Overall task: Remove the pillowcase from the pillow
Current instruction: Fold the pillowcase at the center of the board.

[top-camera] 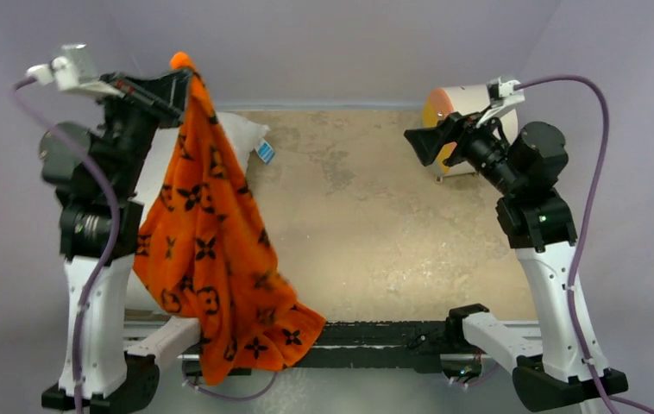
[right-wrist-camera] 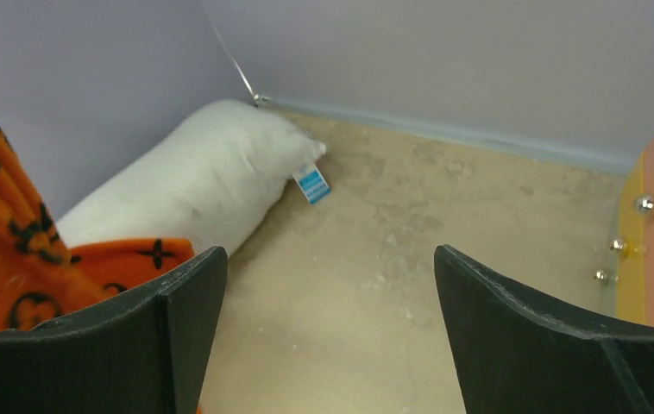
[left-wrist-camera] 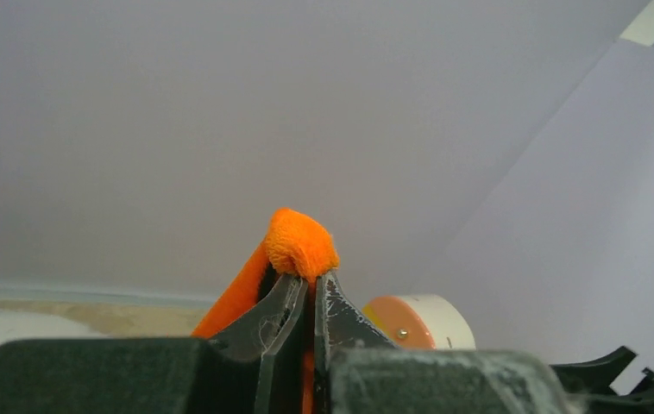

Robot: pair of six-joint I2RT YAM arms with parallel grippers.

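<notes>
The left gripper [left-wrist-camera: 311, 278], raised high on the left, pinches a bunched corner of the soft bright orange fabric pillowcase [top-camera: 211, 233] with black monogram motifs between tightly closed jaws. The sack hangs from it down to the near edge of the tan table [top-camera: 375, 224]. The plump plain white rectangular pillow [right-wrist-camera: 194, 181] lies on the table behind the hanging cloth, its blue-tagged end showing. The right gripper [right-wrist-camera: 328, 254] hovers well apart, jaws wide, holding nothing.
</notes>
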